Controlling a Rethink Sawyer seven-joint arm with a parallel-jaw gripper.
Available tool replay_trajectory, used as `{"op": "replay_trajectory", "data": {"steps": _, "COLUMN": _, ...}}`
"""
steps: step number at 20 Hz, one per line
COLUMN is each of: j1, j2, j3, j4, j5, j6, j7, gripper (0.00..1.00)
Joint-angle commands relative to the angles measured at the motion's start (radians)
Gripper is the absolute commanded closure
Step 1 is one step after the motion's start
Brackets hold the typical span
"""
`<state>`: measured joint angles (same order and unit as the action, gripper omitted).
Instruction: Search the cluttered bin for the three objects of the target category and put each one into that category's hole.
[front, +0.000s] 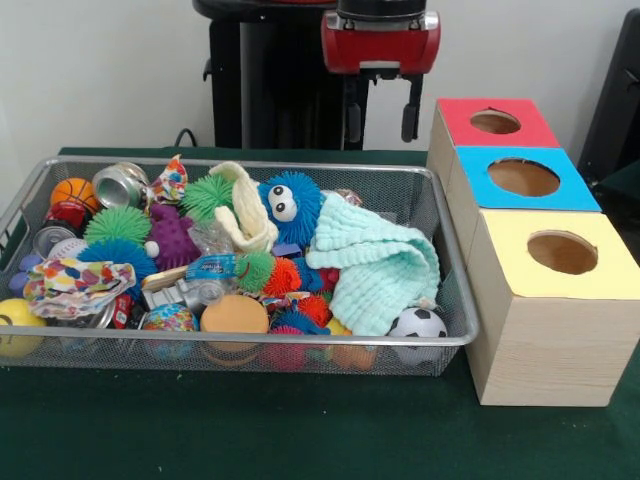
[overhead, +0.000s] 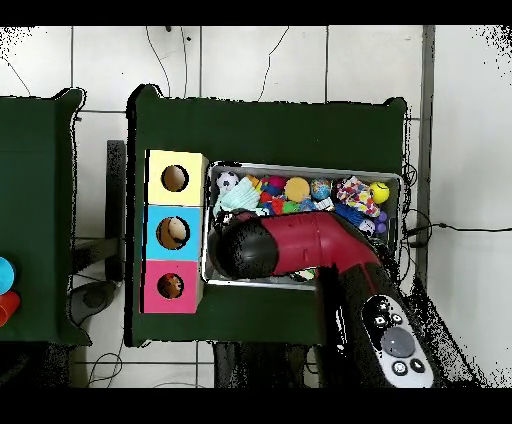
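Front view: gripper (front: 383, 118) is held above the bin's (front: 250, 346) far rim, fingers spread, nothing between them. Mint-green cloth (front: 375, 263) is draped at the right end, cream cloth (front: 246, 213) among spiky balls mid-bin, polka-dot cloth (front: 72, 283) at the left end. Yellow-faced box's hole (front: 562, 252) is seen nearest the camera.

Overhead view: arm (overhead: 300, 250) covers much of the bin (overhead: 300, 168); mint-green cloth (overhead: 238, 197) lies nearest the yellow-faced box's hole (overhead: 175, 178).

My arm (overhead: 300, 250) is glossy red with black joints, ending in a rounded black cap. Near my base sits a grey panel (overhead: 395, 340) with round buttons. From the front, my red wrist block (front: 380, 42) carries a silver band, and my tool (front: 383, 122) has two black fingers (front: 411, 120).
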<state>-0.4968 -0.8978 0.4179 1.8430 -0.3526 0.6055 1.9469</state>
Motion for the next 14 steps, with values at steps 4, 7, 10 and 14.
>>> {"op": "replay_trajectory", "data": {"steps": 4, "j1": -0.15, "j2": -0.016, "j3": 0.127, "j4": -0.042, "j5": 0.008, "j6": 0.194, "j7": -0.267, "gripper": 0.0}}
{"op": "replay_trajectory", "data": {"steps": 7, "j1": -0.188, "j2": -0.002, "j3": 0.152, "j4": -0.064, "j5": 0.0, "j6": 0.218, "j7": -0.284, "gripper": 0.0}}
{"op": "replay_trajectory", "data": {"steps": 10, "j1": -0.224, "j2": 0.012, "j3": 0.169, "j4": -0.083, "j5": -0.019, "j6": 0.229, "j7": -0.293, "gripper": 0.0}}
{"op": "replay_trajectory", "data": {"steps": 14, "j1": -0.259, "j2": 0.036, "j3": 0.188, "j4": -0.111, "j5": -0.035, "j6": 0.243, "j7": -0.297, "gripper": 0.0}}
